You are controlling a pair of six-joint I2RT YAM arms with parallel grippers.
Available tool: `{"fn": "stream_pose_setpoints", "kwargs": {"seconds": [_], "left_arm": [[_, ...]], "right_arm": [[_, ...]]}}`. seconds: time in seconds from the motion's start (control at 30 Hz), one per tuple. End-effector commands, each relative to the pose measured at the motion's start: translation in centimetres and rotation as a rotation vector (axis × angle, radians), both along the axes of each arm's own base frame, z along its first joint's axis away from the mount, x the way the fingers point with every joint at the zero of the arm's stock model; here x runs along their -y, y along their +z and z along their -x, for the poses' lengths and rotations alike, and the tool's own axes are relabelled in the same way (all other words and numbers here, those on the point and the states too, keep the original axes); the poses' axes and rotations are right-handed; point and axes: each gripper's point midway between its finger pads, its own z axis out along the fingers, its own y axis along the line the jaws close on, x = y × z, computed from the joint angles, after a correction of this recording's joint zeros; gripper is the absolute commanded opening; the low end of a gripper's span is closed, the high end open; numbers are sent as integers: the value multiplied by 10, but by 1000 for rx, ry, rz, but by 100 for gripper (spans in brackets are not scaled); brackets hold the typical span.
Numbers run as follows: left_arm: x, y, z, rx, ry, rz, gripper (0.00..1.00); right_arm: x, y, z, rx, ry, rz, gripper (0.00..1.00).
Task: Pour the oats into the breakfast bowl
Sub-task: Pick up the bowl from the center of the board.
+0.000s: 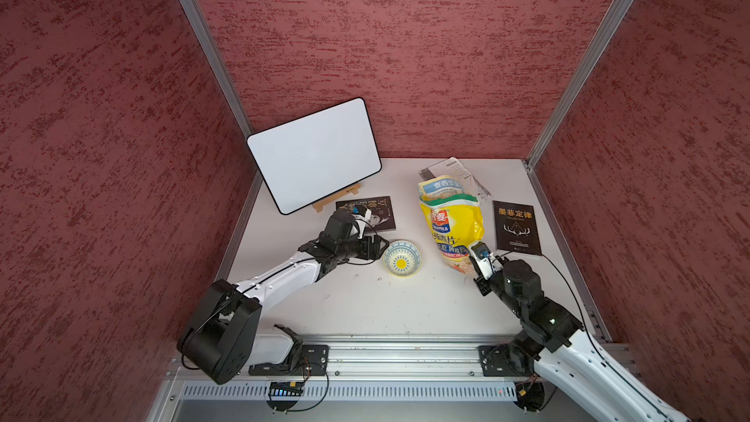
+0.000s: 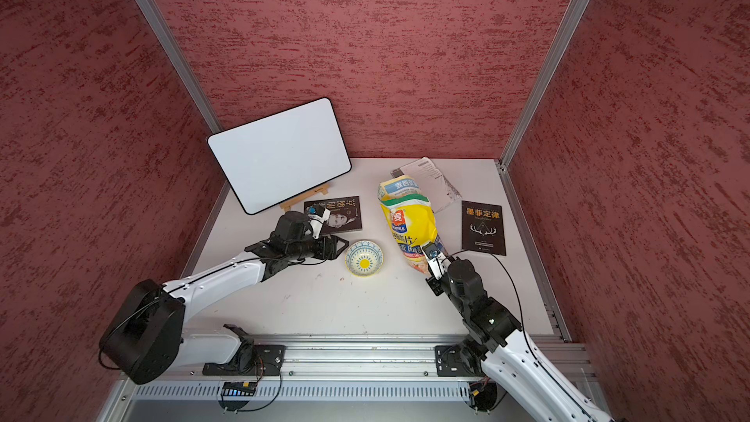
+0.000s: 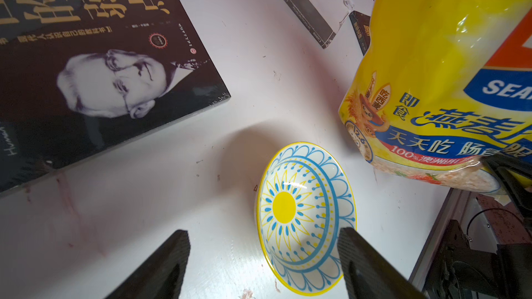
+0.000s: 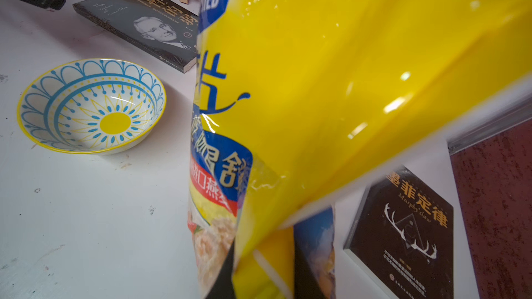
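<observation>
white, the desk (image 1: 365,306) is seen to carry everything. at its far side a white rectangular board with a black rim (image 1: 314,156) is propped on a small wooden easel (image 1: 337,202). the large crinkly yellow plastic bag (image 1: 450,221) with a green top band is held roughly upright toward the right of the desk, its mouth open and turned upward. whether its base rests on the desk or is just off it cannot be told. two dark paperback books are laid flat: the portrait-cover book (image 1: 381,213) near the easel and the antler-cover book (image 1: 517,227) just beside the bag. the small round ceramic bowl (image 1: 401,263), white inside with blue scallops and a yellow centre, is set near the middle of the desk, near the bag but apart from it, and is shown empty. a lower corner of the bag is pinched by the right hand (image 1: 477,255), which is pressed together on the plastic. the left hand (image 3: 263,232) is spread wide, low and just beside the bowl's rim, with nothing held. the oats are judged to be inside the bag; none are seen in the bowl.

the step in hand is judged to be the grasp before the pour. next, the bag would have to be brought over the bowl and tipped from its base. as the limp mouth is far wider than the bowl, a slow tilt is called for.
</observation>
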Motion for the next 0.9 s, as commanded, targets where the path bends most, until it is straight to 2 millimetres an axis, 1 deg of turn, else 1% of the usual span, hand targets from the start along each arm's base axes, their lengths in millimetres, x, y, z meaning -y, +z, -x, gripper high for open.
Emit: {"fn": "stream_pose_setpoints", "kwargs": {"seconds": [0.0, 0.13, 0.3, 0.47, 0.53, 0.57, 0.67, 0.77, 0.87], "left_arm": [[-1, -11, 7, -69, 1, -4, 81], [8, -17, 7, -98, -18, 20, 74], [24, -26, -2, -136, -34, 43, 66], [38, -33, -5, -164, -66, 70, 60], [44, -36, -5, -179, -80, 76, 54], [46, -37, -5, -185, -83, 77, 50], [48, -39, -6, -189, -88, 78, 41], [49, -39, -5, -190, -92, 78, 33], [49, -44, -5, -201, -99, 64, 29]], "right_arm": [[-6, 92, -12, 317, 11, -136, 0], [-10, 94, -10, 317, 31, -160, 0], [-11, 98, -10, 334, 33, -176, 0], [-13, 102, -9, 332, 45, -193, 0], [-14, 103, -9, 330, 48, -197, 0], [-14, 103, -10, 328, 46, -197, 0], [-14, 101, -12, 322, 40, -195, 0], [-16, 100, -13, 319, 43, -203, 0], [-18, 101, -14, 317, 48, -206, 0]]}}
